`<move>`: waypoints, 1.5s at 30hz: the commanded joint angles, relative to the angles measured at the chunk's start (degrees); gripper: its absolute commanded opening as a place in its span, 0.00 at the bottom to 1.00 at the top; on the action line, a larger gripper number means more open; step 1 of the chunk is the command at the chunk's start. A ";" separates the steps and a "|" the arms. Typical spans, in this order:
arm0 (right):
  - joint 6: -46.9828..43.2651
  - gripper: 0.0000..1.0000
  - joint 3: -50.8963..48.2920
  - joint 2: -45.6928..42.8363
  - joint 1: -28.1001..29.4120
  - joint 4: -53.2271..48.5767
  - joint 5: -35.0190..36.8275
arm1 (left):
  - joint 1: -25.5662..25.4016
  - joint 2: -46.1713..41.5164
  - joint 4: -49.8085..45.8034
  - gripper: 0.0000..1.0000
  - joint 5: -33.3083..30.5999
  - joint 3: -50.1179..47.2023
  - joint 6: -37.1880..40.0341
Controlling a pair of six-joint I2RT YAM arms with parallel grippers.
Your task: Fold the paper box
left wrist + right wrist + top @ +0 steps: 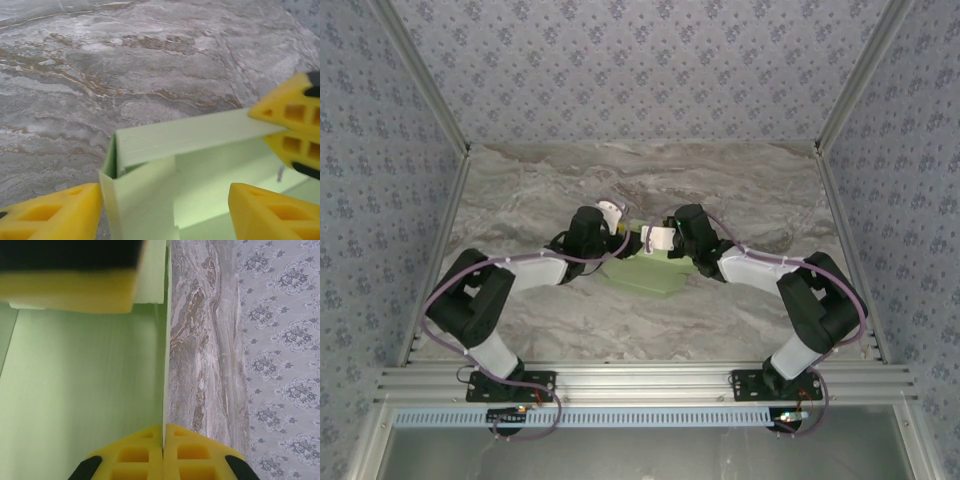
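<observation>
Seen from above, a grey-and-white marbled table (520,200) stands between walls of blue-grey floral wallpaper (620,60). Two black-and-white robot arms (520,275) reach in from the near edge and meet at its middle. There a pale lime-green paper box (650,272) of thin card lies on the table, partly folded, with its side walls raised.

In the left wrist view, the left claw (162,212) is released. Its two yellow fingers (55,215), moulded with hollow cut-outs, stand wide apart and straddle a corner of the paper box. One finger sits just outside the upright end wall, and the other is over the open inside. A long side wall runs off to the right, where the right claw's yellow fingertips meet it.

In the right wrist view, the right claw (163,452) is clenched on the paper box, pinching the thin edge of an upright wall. Green card lies to the left of that wall and bare table to the right. A yellow-and-black finger of the left claw crosses the top.
</observation>
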 commanded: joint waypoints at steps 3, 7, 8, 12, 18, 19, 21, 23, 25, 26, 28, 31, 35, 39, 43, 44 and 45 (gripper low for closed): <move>0.13 0.00 1.32 -1.16 0.08 -3.00 -0.61 | 2.97 -4.64 -6.24 0.68 7.70 -1.76 5.69; 0.09 0.00 1.49 -1.52 0.13 -2.92 -0.71 | 5.84 -4.40 -7.80 0.59 11.79 -2.45 7.25; 0.09 0.00 1.52 -1.48 0.13 -2.83 -0.79 | 6.39 -3.73 -7.80 0.56 12.98 -2.35 7.26; -0.04 0.00 1.83 -1.28 0.20 -2.88 -0.63 | 7.04 -0.80 -7.70 0.49 16.61 -0.35 7.40; -0.17 0.00 1.93 -1.24 0.37 -3.26 -0.26 | 7.01 2.92 -6.24 0.40 18.77 1.16 6.64; -0.17 0.00 1.93 -1.35 0.38 -3.19 -0.26 | 7.01 3.68 -6.10 0.38 18.77 1.49 6.49; -0.17 0.00 1.91 -1.37 0.35 -3.26 -0.38 | 7.11 4.80 -5.20 0.34 19.04 1.89 5.78; -0.17 0.00 1.85 -1.28 0.33 -3.27 -0.38 | 7.11 5.70 -3.77 0.31 19.34 2.12 4.90; -0.17 0.00 1.85 -1.22 0.43 -3.35 -0.28 | 7.12 6.28 -3.09 0.30 19.22 2.41 4.40; -0.10 0.00 1.92 -1.26 0.41 -3.35 -0.26 | 7.10 6.56 -2.81 0.29 19.25 2.61 4.19; -0.11 0.00 1.84 -1.20 0.41 -3.33 -0.42 | 7.15 7.09 -2.21 0.28 18.67 2.82 3.88; 0.16 0.00 1.78 -1.36 0.61 -3.17 -0.69 | 7.12 8.01 -1.40 0.25 17.48 3.38 3.19; 0.34 0.00 1.67 -1.22 1.00 -3.00 -1.17 | 7.11 9.59 -1.11 0.22 15.45 4.54 2.41; 0.40 0.00 1.58 -1.24 1.32 -3.08 -1.42 | 7.10 10.17 -0.50 0.22 12.78 5.03 1.19; 0.33 0.00 1.51 -1.61 1.41 -3.06 -1.96 | 7.10 10.44 -0.20 0.20 8.39 5.04 -0.11; 0.32 0.00 1.51 -1.66 1.47 -3.10 -2.04 | 7.10 10.44 -0.33 0.19 7.13 4.98 -0.40; 0.31 0.00 1.56 -1.86 1.47 -3.16 -2.16 | 7.04 10.39 -0.38 0.19 5.70 4.86 -0.81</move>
